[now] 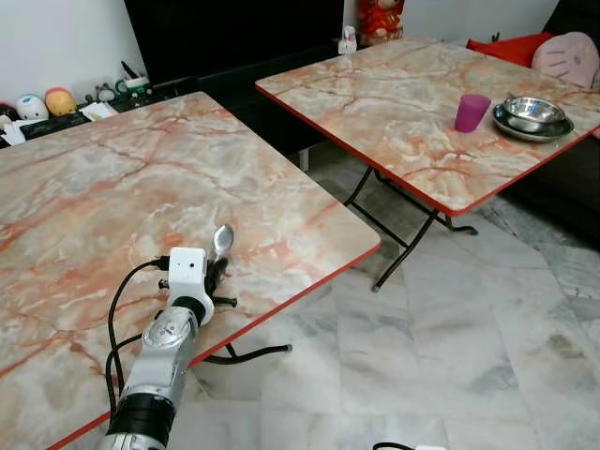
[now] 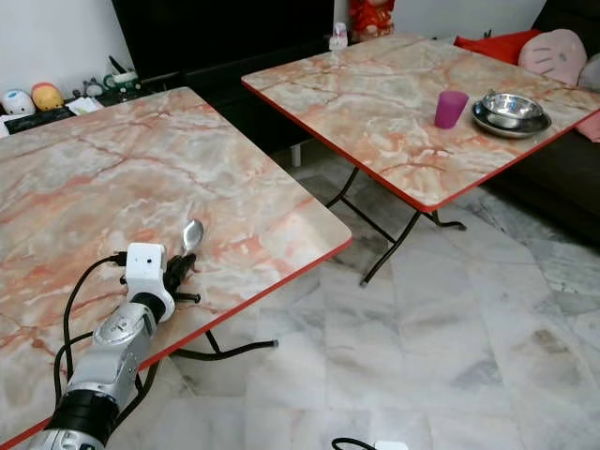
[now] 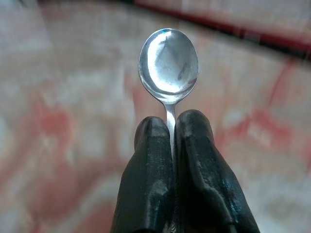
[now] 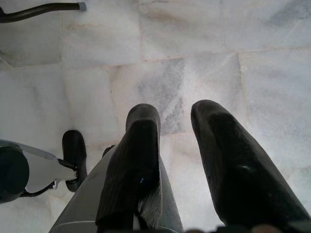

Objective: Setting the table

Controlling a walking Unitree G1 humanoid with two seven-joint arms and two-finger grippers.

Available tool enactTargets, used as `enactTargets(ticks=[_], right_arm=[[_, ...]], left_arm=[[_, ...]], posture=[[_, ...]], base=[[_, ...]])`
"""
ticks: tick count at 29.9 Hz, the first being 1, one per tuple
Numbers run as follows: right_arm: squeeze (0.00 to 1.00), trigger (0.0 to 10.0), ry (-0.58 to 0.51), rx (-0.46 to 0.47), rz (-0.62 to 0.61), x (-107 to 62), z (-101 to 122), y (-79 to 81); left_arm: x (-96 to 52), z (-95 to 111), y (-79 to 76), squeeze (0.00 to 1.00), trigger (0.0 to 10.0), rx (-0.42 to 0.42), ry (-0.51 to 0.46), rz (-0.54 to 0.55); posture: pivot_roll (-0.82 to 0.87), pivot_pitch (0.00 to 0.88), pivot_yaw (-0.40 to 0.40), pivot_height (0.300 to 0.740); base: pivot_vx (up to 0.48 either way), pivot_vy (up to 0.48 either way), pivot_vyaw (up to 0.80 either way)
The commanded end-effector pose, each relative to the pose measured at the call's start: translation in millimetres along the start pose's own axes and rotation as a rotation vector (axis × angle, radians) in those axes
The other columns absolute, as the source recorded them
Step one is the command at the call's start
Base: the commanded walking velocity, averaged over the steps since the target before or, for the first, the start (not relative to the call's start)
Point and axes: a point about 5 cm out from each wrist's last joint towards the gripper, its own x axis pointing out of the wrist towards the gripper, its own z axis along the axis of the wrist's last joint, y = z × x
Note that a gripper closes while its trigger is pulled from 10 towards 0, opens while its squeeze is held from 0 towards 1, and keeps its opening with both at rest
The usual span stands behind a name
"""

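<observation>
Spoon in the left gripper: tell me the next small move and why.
Probably carry it toward the far table. The left gripper is shut on the spoon above the near table, while the cup and bowl sit on the far one.

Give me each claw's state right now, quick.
Left claw: shut on the spoon, held over the near table.
Right claw: open, holding nothing, hanging over the floor.

Orange-veined marble tables (image 1: 141, 187), purple cup (image 1: 472, 112), silver spoon (image 3: 168, 60)
</observation>
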Motion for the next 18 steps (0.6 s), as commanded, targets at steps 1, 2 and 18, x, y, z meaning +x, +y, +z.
enactTargets(ticks=[1, 2, 18], right_arm=[[0.00, 10.0, 0.028, 0.003, 0.001, -3.3, -8.5, 0.9], [0.00, 10.0, 0.027, 0.005, -0.001, -3.4, -8.6, 0.8], [0.00, 10.0, -0.116, 0.094, -0.148, -6.1, 2.5, -8.6]], left_arm=[[-2.7, 12.7, 3.0, 0.00, 10.0, 0.033, -0.077, -0.008], [-5.3, 15.6, 2.2, 0.00, 10.0, 0.058, -0.096, -0.024], [-20.8, 24.4, -1.6, 0.00, 10.0, 0.186, -0.150, -0.065]], posture=[[0.11, 0.000, 0.003, 0.740], [0.11, 0.000, 0.002, 0.740], [0.10, 0.002, -0.004, 0.740]], base=[[0.000, 0.000, 0.00], [0.000, 0.000, 0.00], [0.000, 0.000, 0.00]])
